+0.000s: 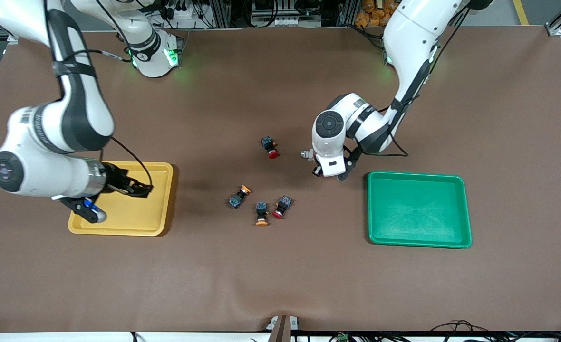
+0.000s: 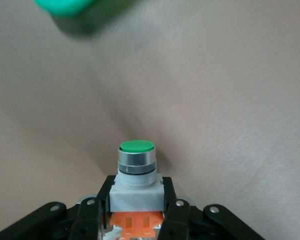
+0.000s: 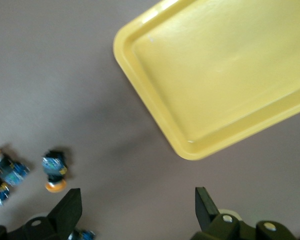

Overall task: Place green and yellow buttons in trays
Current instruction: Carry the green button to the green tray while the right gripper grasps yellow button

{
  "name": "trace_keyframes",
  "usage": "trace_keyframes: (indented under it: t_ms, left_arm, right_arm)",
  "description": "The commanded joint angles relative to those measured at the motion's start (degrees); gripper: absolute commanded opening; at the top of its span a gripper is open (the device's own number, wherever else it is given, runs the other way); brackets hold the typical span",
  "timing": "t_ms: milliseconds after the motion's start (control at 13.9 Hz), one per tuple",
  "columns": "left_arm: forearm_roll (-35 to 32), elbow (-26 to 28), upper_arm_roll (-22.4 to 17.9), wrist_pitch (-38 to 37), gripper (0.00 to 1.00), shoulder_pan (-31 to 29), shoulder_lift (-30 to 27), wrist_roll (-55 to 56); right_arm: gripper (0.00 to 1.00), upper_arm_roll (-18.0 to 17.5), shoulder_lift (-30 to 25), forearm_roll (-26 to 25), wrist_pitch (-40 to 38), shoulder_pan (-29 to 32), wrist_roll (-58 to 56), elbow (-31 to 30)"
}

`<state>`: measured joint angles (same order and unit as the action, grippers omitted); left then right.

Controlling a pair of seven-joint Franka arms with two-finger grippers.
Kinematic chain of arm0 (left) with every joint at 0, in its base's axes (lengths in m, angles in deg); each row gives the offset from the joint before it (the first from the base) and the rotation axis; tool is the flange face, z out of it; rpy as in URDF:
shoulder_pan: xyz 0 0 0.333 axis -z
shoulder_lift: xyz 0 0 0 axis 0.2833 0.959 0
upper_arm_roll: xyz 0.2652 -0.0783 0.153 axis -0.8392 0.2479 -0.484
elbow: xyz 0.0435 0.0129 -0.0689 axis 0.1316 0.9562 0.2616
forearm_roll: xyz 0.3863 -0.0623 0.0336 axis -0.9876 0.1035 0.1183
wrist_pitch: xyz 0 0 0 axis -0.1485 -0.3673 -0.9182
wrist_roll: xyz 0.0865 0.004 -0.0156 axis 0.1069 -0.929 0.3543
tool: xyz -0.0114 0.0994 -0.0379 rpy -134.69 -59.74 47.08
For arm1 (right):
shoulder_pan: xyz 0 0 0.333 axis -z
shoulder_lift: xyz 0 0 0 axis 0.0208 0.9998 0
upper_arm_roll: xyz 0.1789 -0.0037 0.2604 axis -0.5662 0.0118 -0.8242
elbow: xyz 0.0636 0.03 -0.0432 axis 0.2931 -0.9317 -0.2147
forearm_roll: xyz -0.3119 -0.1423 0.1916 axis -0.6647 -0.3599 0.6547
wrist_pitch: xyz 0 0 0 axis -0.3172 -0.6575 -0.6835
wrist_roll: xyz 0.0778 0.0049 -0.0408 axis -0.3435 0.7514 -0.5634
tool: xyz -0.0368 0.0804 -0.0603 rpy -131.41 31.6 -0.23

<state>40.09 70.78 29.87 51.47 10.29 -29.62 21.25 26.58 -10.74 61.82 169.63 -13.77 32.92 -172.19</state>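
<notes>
Green-capped button (image 2: pixel 136 170) clamped btwn left gripper (image 2: pixel 135 212) fingers; right gripper (image 3: pixel 135 210) fingers open over table.

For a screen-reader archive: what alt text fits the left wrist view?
The left pincer is shut on a green-capped button with a whitish body and orange block, above the brown table. A corner of the green tray shows at the edge.

The left gripper (image 2: pixel 135 212) is clamped shut, low over the table; the right gripper (image 3: pixel 135 207) is held open above.
</notes>
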Motion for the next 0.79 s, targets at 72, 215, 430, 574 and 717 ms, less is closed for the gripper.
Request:
trace_keyframes:
  t_ms: [72, 215, 430, 574, 717]
  left_arm:
    - [-1.11, -0.43, 0.44, -5.43, 0.00, -5.64, -5.67, -10.76]
    - [-1.11, -0.61, 0.44, -7.45, 0.00, -8.80, -7.17, -17.00]
    - [-1.20, -0.52, 0.35, -8.08, 0.00, -15.99, -7.27, -29.12]
    - [-1.20, -0.61, 0.26, -7.99, 0.00, -20.22, -6.83, -36.77]
    - [-1.20, -0.44, 0.35, -7.99, 0.00, -24.61, -6.74, -43.45]
  right_arm:
    - [1.00, 0.52, 4.88, 1.16, 9.36, -8.06, 13.63, -0.72]
    - [1.00, 0.52, 7.08, 1.16, 13.85, -10.35, 17.53, -0.72]
    - [1.00, 0.52, 11.73, 1.08, 22.54, -14.91, 23.22, 0.07]
    - [1.00, 0.52, 14.29, 0.38, 26.96, -16.86, 26.32, 0.51]
    - [1.00, 0.61, 15.96, 0.28, 27.58, -18.00, 26.42, 0.60]
